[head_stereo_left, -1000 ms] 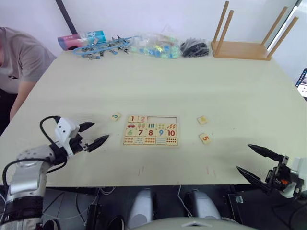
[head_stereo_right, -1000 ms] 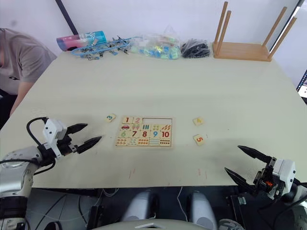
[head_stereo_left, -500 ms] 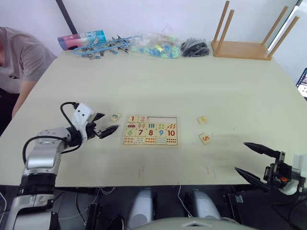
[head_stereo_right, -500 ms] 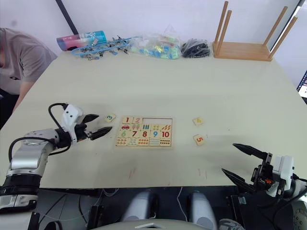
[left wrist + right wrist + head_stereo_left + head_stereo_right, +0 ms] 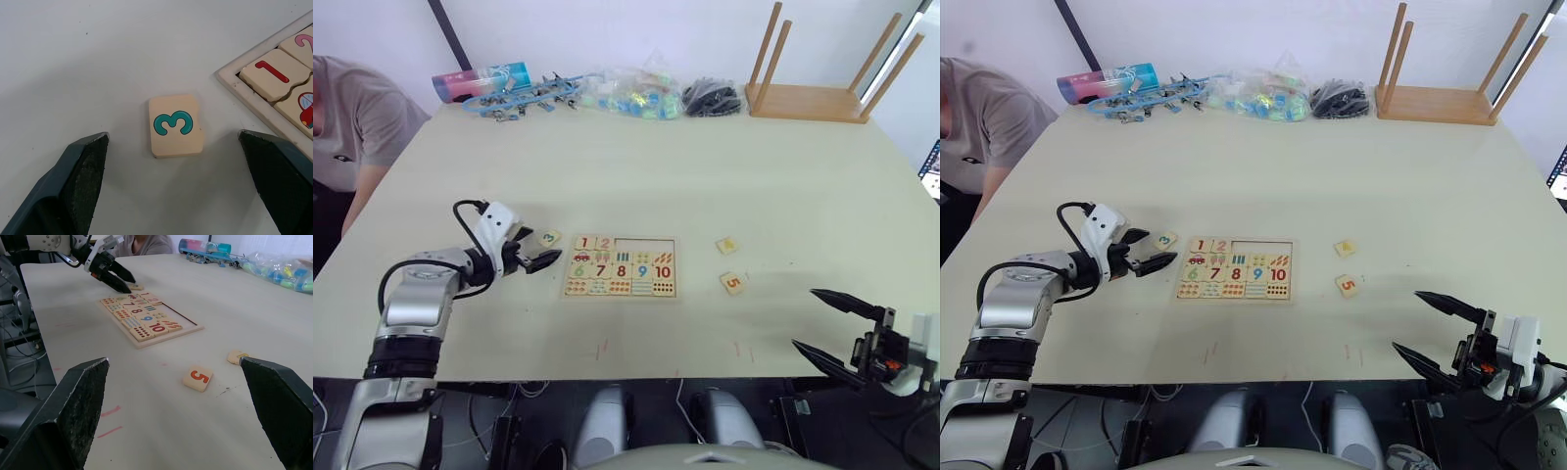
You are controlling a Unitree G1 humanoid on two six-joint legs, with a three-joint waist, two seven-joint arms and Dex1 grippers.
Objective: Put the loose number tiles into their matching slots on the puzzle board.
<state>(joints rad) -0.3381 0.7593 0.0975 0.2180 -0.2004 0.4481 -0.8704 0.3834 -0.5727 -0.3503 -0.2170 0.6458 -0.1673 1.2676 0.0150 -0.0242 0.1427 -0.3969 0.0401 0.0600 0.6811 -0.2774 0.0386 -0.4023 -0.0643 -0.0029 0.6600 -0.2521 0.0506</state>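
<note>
The puzzle board (image 5: 620, 296) lies mid-table with tiles 1 and 2 seated in its top row; three empty slots (image 5: 644, 246) of bare wood run to their right. A loose green 3 tile (image 5: 176, 125) lies flat just off the board's left corner. My left gripper (image 5: 541, 248) is open and low over the table, its fingers (image 5: 85, 166) apart on either side of that tile without touching it. A yellow 4 tile (image 5: 726, 245) and an orange 5 tile (image 5: 732, 283) lie right of the board. My right gripper (image 5: 806, 318) hangs open at the table's near right edge, holding nothing.
A person in a grey shirt (image 5: 352, 117) sits at the table's left side. Along the far edge lie a coloured tube (image 5: 480, 80), blue clips (image 5: 524, 95), a bag of small items (image 5: 631, 96), black cables (image 5: 710, 98) and an upturned wooden stool (image 5: 808, 98).
My left gripper has moved forward and to the right, from near the front left edge up to the 3 tile, which now lies between its fingers. The right gripper has barely shifted.
</note>
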